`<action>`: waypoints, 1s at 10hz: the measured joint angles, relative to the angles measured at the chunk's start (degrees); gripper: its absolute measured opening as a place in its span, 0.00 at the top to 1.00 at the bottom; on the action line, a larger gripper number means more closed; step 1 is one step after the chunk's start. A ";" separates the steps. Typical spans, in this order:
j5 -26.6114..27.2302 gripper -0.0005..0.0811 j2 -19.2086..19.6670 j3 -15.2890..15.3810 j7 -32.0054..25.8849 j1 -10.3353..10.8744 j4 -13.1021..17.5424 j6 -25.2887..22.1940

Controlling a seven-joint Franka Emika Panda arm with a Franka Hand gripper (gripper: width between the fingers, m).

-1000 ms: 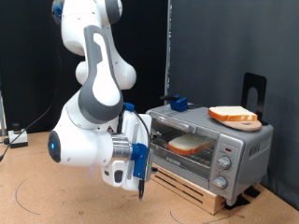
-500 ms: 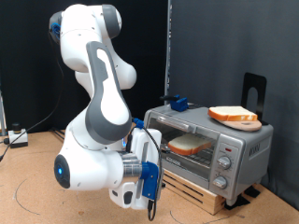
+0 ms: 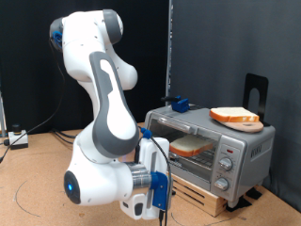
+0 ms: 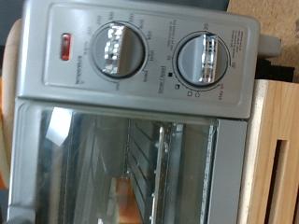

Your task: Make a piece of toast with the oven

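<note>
**Claw low in front of the oven**

The claw (image 3: 162,200) hangs low over the desk (image 3: 38,179), near the exterior view's bottom. It is wide open. Beside it, toward the exterior view's left, there is open desk.

Just past the claw stands the silver oven (image 3: 212,151) on a wooden stand (image 3: 202,196). Its glass door (image 4: 112,168) is shut. Two round knobs (image 4: 114,47) sit by the door's edge.

Behind the glass lies the piece of toast (image 3: 191,145), pale tan and flat. Further off, a second slice (image 3: 235,117) with a brown crust rests on the oven's top.
</note>
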 joint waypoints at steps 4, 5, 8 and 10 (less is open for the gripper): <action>-1.29 0.01 6.78 1.02 2.51 3.89 6.42 -2.60; -2.24 0.01 7.67 1.18 2.37 4.79 7.62 -2.83; -3.74 0.01 9.00 1.35 2.13 6.76 9.04 -2.28; -3.65 0.01 9.34 1.38 2.13 7.36 9.02 -1.90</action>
